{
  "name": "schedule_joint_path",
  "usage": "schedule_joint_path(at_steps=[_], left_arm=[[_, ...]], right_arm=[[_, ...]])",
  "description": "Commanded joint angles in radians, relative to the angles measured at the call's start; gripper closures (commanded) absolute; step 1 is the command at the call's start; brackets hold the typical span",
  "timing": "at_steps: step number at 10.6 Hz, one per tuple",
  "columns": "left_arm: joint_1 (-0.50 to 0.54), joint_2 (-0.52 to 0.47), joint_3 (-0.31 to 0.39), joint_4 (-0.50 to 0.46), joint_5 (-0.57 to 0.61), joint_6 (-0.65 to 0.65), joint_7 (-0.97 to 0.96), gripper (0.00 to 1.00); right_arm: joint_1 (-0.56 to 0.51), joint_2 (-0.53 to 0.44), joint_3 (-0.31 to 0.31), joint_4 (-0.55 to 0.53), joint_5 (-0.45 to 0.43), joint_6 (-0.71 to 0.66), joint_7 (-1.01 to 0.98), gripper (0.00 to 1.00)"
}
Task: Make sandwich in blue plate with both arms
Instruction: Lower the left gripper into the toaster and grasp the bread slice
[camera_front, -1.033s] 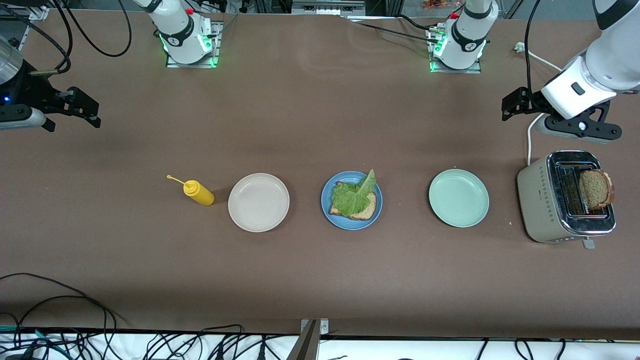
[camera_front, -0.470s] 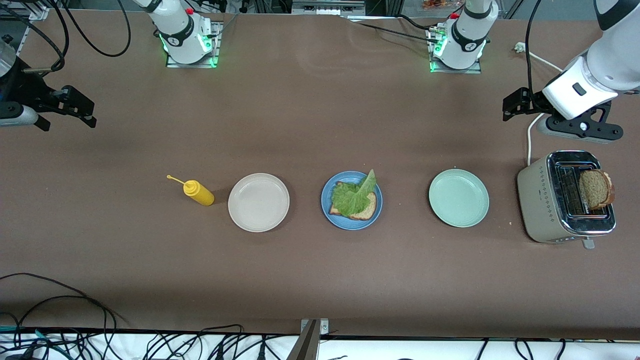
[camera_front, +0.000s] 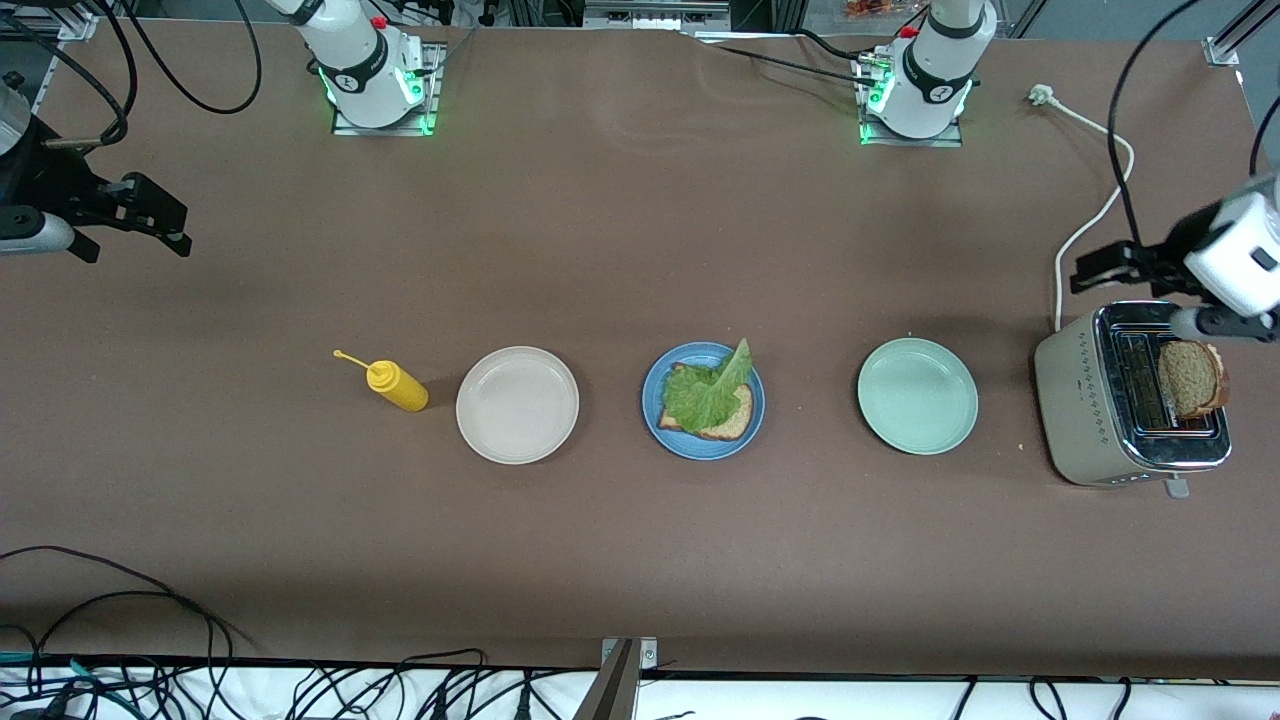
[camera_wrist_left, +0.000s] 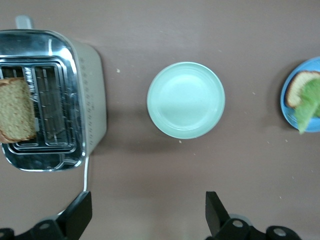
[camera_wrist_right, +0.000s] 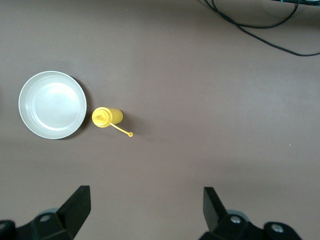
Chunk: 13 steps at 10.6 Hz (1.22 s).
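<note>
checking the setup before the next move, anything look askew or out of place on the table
Mostly tidy. The lettuce leaf lies crooked on the bread slice in the blue plate, one tip over the rim. The second slice still stands in the toaster. The yellow bottle has its cap hanging open.

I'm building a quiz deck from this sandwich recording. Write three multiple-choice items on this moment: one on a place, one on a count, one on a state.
1. Where is the second bread slice?
A. On the mint-green plate
B. In the toaster
C. On the off-white plate

2. How many plates are on the table?
A. Two
B. Three
C. Four

3. How is the left gripper?
A. Open, holding nothing
B. Shut on the bread
C. Shut on the lettuce

Answers:
1 B: the slice stands in a slot of the toaster.
2 B: off-white plate, blue plate, mint-green plate.
3 A: its fingers stand wide apart with nothing between them.
</note>
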Motion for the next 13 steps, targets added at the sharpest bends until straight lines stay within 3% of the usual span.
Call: schedule_joint_path(at_steps=[1,6,10,13], left_arm=[[0.084,0.122,-0.005,0.121,-0.01,0.002,0.136,0.0],[0.201,0.212,-0.003,0.152,-0.01,0.089,0.357,0.0],[0.281,0.262,-0.003,0.152,-0.008,0.123,0.373,0.0],[0.33,0.325,0.004,0.152,0.027,0.238,0.508,0.0]], right_arm=[[-0.005,0.01,0.002,0.023,-0.011,-0.013,0.012,0.0],[-0.005,0.012,0.002,0.027,-0.014,-0.015,0.012,0.0],[-0.005,0.012,0.002,0.027,-0.014,-0.015,0.012,0.0],[-0.005,0.012,0.004,0.027,-0.014,-0.015,0.012,0.0]])
